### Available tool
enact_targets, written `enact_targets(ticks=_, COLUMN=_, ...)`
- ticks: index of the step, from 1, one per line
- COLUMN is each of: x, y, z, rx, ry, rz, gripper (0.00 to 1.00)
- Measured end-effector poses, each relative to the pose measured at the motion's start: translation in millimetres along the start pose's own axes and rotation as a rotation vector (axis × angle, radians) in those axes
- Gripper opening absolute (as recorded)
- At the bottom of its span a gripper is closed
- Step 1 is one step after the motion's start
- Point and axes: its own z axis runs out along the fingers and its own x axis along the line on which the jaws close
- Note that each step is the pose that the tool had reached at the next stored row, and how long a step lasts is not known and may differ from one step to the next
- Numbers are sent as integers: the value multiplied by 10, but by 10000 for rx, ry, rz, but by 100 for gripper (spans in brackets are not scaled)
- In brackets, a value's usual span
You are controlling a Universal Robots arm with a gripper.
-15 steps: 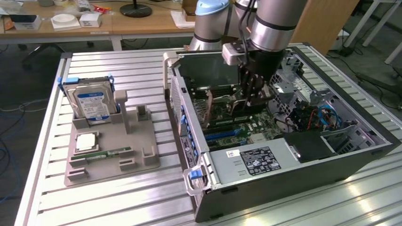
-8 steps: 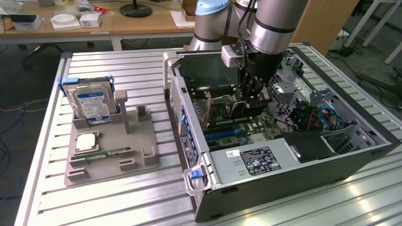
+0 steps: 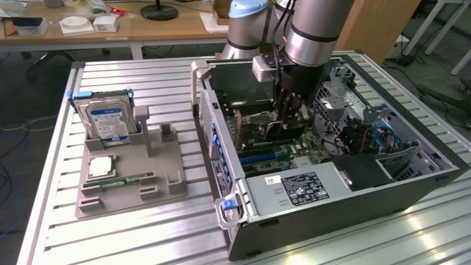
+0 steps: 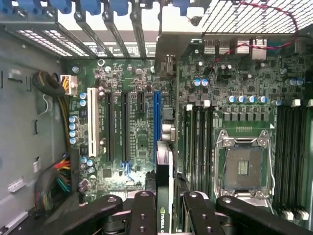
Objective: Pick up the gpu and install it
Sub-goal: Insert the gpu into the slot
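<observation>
1. gpu (image 3: 268,128) is down inside the case (image 3: 383,193), which lies open on its side on the table (image 3: 147,232). By my reading you are past the pick-up and into the install step.
2. On the case floor, the board (image 4: 244,112) faces the wrist camera, and its row of slots runs toward the rear wall of the case.
3. Your gripper (image 4: 165,215) is clamped on the gpu, with a finger (image 4: 144,215) on each face, so the gpu is held edge-on to the board.
4. In the wrist view the gpu hangs over the blue slot (image 4: 157,122), with its edge just to one side of the slot line. You cannot tell from here whether it touches the slot yet.
5. Seating, as I judge it, calls for the gpu's edge to lie square along that slot, then a straight push toward the board. A tilt or a sideways offset would likely jam it against the slot's rim.
</observation>
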Motion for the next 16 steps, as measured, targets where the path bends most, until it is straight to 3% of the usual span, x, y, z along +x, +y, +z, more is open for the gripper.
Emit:
enact_targets(ticks=4, x=25, y=9, z=60, rx=0, ry=-2, rz=3, gripper=26)
enact_targets(ticks=9, x=32, y=121, z=106, rx=0, ry=0, rz=1, gripper=26)
enact_targets(ticks=16, x=129, y=136, z=145, rx=0, ry=0, rz=3, gripper=26)
